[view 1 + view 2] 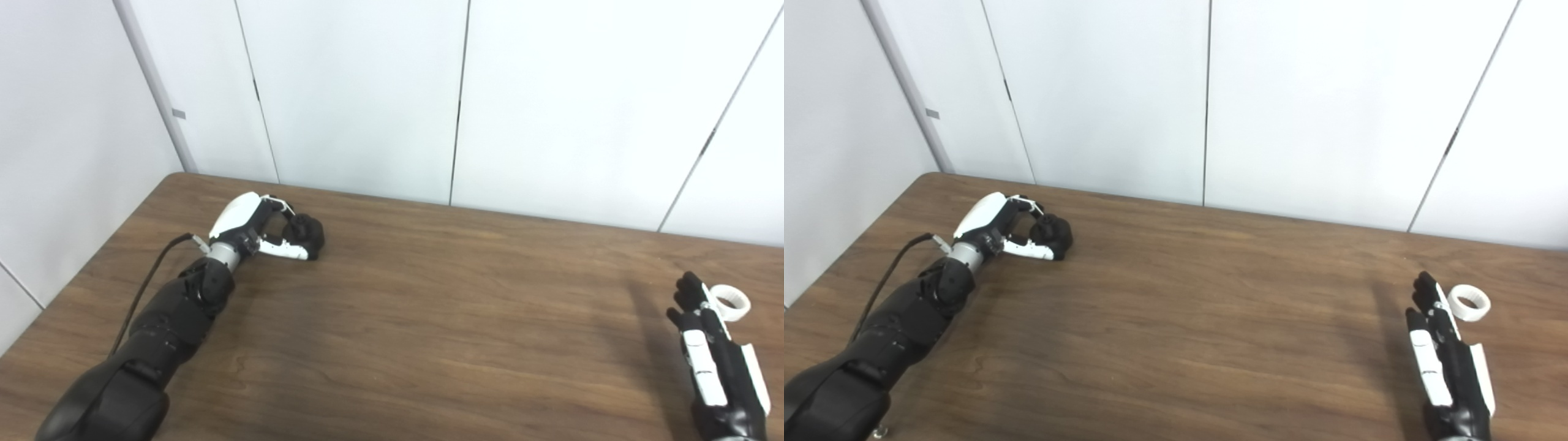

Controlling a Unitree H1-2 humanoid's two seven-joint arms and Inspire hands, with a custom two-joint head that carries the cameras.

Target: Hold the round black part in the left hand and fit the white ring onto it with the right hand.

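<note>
Brown wood-grain table (pixel 429 318), white panelled wall (pixel 367 92) behind it.

Black part (pixel 304 231): far left of table, near the back edge. Round, dark, matte; resting on the tabletop. Too small and too wrapped by fingers to tell which way its axis points.

Left hand (pixel 263 229): reaches in along the left side, palm turned toward the middle of the table. Fingers (pixel 283 248) and thumb curled around the black part, closed on it. Black cable (pixel 147 282) runs from the wrist back along the forearm.

White ring (pixel 1469 302): far right of table, lying flat, its opening facing up, so the axis stands roughly vertical. Short, thick-walled band, plain white; inner wall looks faintly ridged, not certain at this size.

Right hand (pixel 1442 349): comes up from the lower right corner, fingers straight and stretched toward the back wall, edge-on to the camera. Holds nothing. Fingertips (pixel 1424 285) sit just left of the ring; touching or apart cannot be told. In the left eye view the hand overlaps the ring's near edge.

Ring and black part lie well apart, at opposite sides of the table.
</note>
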